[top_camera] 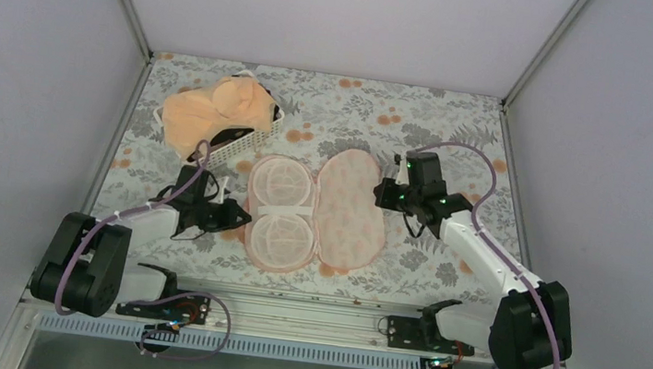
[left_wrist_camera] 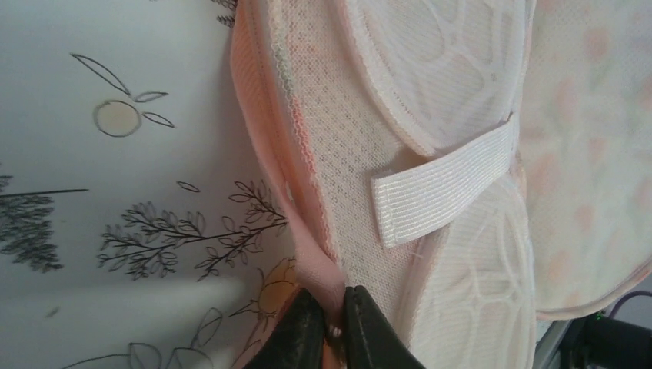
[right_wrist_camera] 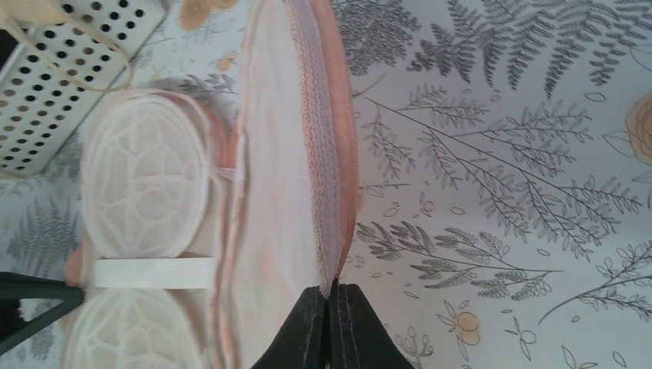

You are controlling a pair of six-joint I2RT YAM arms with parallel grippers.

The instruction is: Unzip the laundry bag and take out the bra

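Observation:
The laundry bag [top_camera: 349, 210] lies unzipped and spread open on the table, with its white mesh cups [top_camera: 281, 212] on the left half and the pink flowered flap on the right. The peach-orange bra [top_camera: 220, 112] lies on top of the white basket [top_camera: 249, 143] at the back left. My left gripper [top_camera: 240, 216] is shut on the bag's pink left edge [left_wrist_camera: 315, 261]; its tip also shows in the left wrist view [left_wrist_camera: 332, 307]. My right gripper [top_camera: 387, 191] is shut on the edge of the bag's right flap [right_wrist_camera: 327, 192]; its tip also shows in the right wrist view [right_wrist_camera: 330, 296].
A white elastic strap [left_wrist_camera: 442, 188] crosses between the two mesh cups [right_wrist_camera: 142, 177]. The basket's perforated wall [right_wrist_camera: 54, 84] stands just beyond the bag. Something black [top_camera: 244, 76] shows behind the bra. The flower-print tablecloth [top_camera: 440, 132] is walled on three sides.

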